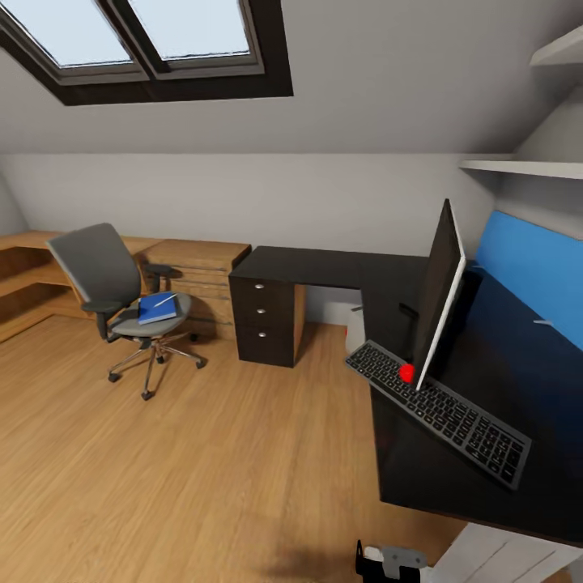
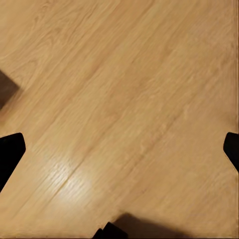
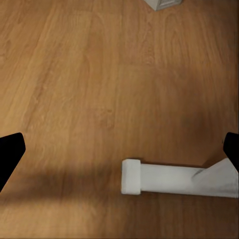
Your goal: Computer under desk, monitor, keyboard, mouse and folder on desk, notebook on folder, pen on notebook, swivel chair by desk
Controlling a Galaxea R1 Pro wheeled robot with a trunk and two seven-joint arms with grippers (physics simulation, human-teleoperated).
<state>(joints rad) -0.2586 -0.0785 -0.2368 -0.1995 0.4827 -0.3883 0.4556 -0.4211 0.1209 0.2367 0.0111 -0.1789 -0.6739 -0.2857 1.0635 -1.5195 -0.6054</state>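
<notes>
Wood plank floor (image 1: 202,453); skylight (image 1: 146,40) in sloped ceiling above; light wooden cabinets (image 1: 202,275) along grey wall (image 1: 267,194).

Soft daylight from the skylight (image 1: 154,36) fills the bright room evenly, the glossy worktop (image 1: 502,380) reflects blue, the floor (image 2: 64,184) carries a pale glare and soft shadows, and all renders look slightly blurred.

Blk desk (image 1: 324,267), blue folder (image 1: 155,308), grey swivel chair (image 1: 101,263).

Desk (image 1: 324,267) cut off at right edge; red object (image 1: 406,372) behind monitor (image 1: 437,295) half-hidden.
</notes>
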